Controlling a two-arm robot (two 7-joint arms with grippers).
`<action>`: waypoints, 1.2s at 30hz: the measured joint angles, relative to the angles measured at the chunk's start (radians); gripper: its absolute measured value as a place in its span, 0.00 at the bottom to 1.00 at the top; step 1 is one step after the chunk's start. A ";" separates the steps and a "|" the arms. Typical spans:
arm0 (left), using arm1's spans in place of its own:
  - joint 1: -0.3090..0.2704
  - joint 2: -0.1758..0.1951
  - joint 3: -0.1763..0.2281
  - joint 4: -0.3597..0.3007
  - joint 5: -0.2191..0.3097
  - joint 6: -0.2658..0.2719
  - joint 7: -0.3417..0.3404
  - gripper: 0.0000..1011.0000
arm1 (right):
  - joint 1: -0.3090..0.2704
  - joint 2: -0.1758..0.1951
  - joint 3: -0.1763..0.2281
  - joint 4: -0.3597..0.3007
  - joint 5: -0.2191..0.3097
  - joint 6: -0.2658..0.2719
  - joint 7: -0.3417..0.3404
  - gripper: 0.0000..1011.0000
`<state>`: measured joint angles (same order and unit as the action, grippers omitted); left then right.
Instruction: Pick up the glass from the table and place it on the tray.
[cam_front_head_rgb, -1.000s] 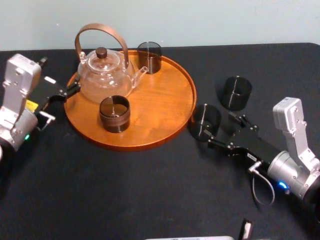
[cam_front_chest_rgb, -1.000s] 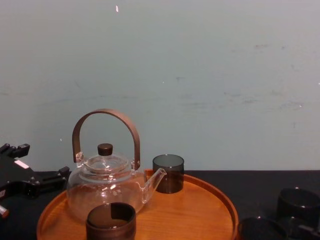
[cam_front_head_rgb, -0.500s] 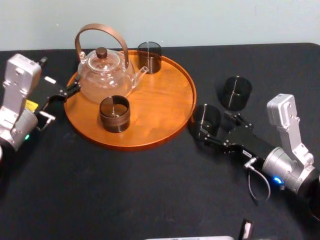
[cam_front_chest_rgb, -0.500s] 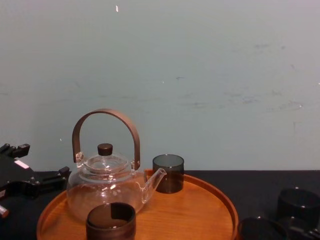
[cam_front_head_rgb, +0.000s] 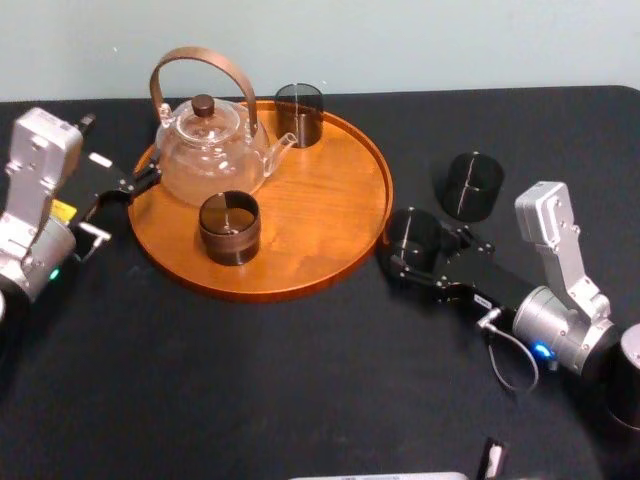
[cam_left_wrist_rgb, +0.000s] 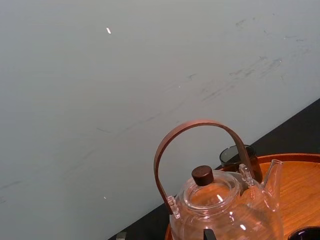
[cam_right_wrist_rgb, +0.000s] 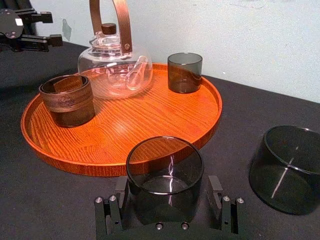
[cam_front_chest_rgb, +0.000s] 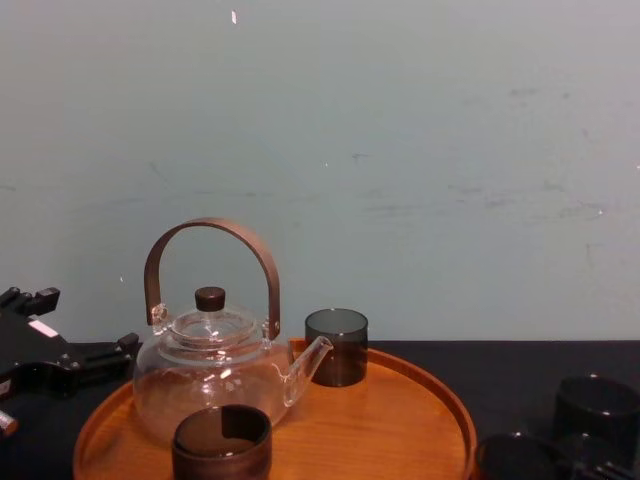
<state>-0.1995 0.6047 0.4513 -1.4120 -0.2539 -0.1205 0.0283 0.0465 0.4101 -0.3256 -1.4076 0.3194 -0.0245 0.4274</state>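
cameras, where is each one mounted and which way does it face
Head view: high, looking down at table and tray; left gripper beside the tray, right gripper around a glass.
Chest view: low, looking across the tray to the wall; left gripper at left.
Left wrist view: on the left arm, facing teapot and wall.
Right wrist view: on the right arm, facing the tray over its own open gripper.
Shared: head and right wrist views both show that glass.

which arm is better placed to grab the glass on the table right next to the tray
Right. The right gripper has its open fingers on either side of that glass, just off the tray's right rim. The left gripper sits off the tray's left side, with the teapot between.
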 joint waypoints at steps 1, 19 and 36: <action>0.000 0.000 0.000 0.000 0.000 0.000 0.000 0.99 | 0.004 -0.002 -0.001 0.005 0.000 0.000 0.002 0.99; 0.000 0.000 0.000 0.000 0.000 0.000 0.000 0.99 | 0.083 -0.029 -0.029 0.102 -0.011 -0.041 0.036 0.99; 0.000 0.000 0.000 0.000 0.000 0.000 0.000 0.99 | 0.099 -0.036 -0.032 0.123 -0.006 -0.051 0.047 0.99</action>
<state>-0.1995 0.6046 0.4514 -1.4120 -0.2539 -0.1205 0.0282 0.1451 0.3736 -0.3573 -1.2845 0.3131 -0.0754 0.4742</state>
